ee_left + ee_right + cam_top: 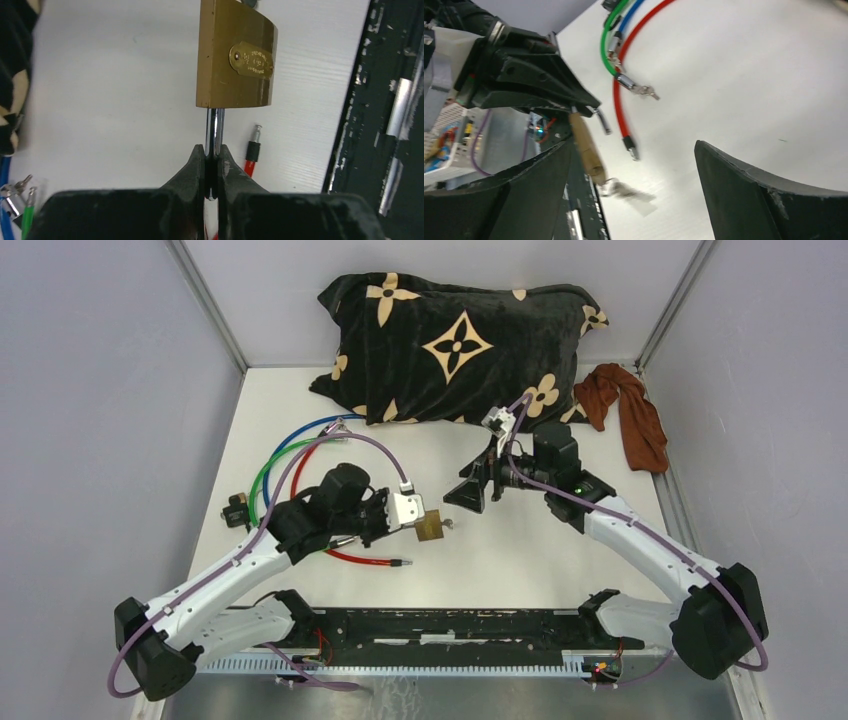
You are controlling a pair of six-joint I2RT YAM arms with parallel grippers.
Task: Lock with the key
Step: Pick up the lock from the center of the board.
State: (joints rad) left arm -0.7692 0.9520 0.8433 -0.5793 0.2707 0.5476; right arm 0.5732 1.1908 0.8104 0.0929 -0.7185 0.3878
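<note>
On the 9 o'clock side of the table [600, 440] lie loose coloured cables [300, 455], which play no part in this step. Just right of them, the left gripper [214, 159] is clenched on the chrome shackle [215, 131] of the brass padlock [235, 55], held up near the table's centre. From above, the padlock's long axis runs from the shackle at about 9 o'clock to the bottom of the body at about 3 o'clock. The keyhole end therefore points away from the left arm and toward the right one. The key [626, 191] shows only as a blur at that bottom end. It seems to sit in the keyhole, though I cannot be sure. The right gripper [464, 497] stands between the padlock's 1 and 2 o'clock, near but not touching, spread wide and grasping nothing. I judge the left pinch should be firm so the body cannot swing. The right gripper should come in along the long axis, take the key's flat head squarely, and twist about that axis without tugging.
</note>
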